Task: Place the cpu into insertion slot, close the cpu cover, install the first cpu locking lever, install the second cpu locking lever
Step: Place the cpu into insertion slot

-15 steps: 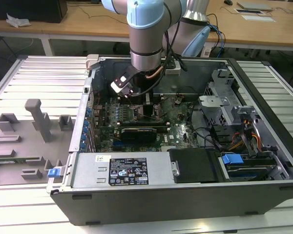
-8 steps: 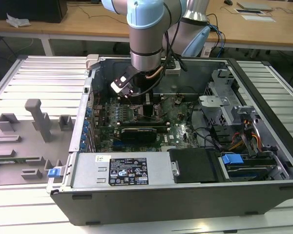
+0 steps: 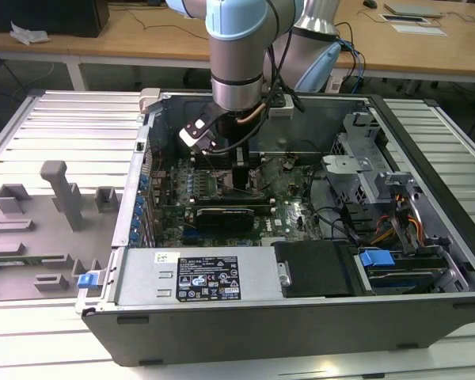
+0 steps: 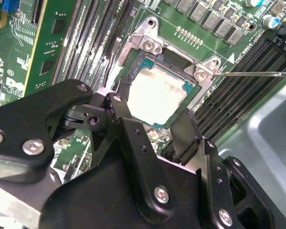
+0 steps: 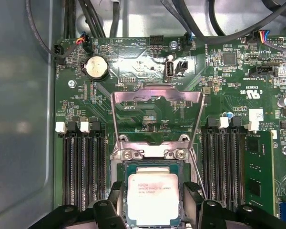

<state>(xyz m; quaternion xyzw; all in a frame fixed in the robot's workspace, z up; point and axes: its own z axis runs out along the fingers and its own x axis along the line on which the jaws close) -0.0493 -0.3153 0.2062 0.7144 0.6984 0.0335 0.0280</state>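
Observation:
The cpu point(image 5: 154, 198) lies flat in the insertion slot point(image 5: 148, 165), its pale metal top point(image 4: 157, 93) facing up. My gripper point(image 5: 155, 191) straddles it: one black finger point(image 4: 118, 110) stands on each side with a thin gap to the chip's edges, so it reads as open. The cpu cover point(image 5: 157, 91) stands swung up behind the socket, its window showing the board. A thin wire locking lever point(image 4: 248, 74) sticks out sideways from the socket's corner. In the exterior view the gripper point(image 3: 241, 178) reaches down into the open computer case point(image 3: 301, 309).
Rows of black memory slots point(image 5: 83, 171) flank the socket, with a green memory card point(image 5: 260, 167) in one. A long black card point(image 3: 226, 214) lies in front of the socket. Cables point(image 5: 90, 19) run along the case wall. Grey fixtures point(image 3: 63, 190) stand at the exterior view's left.

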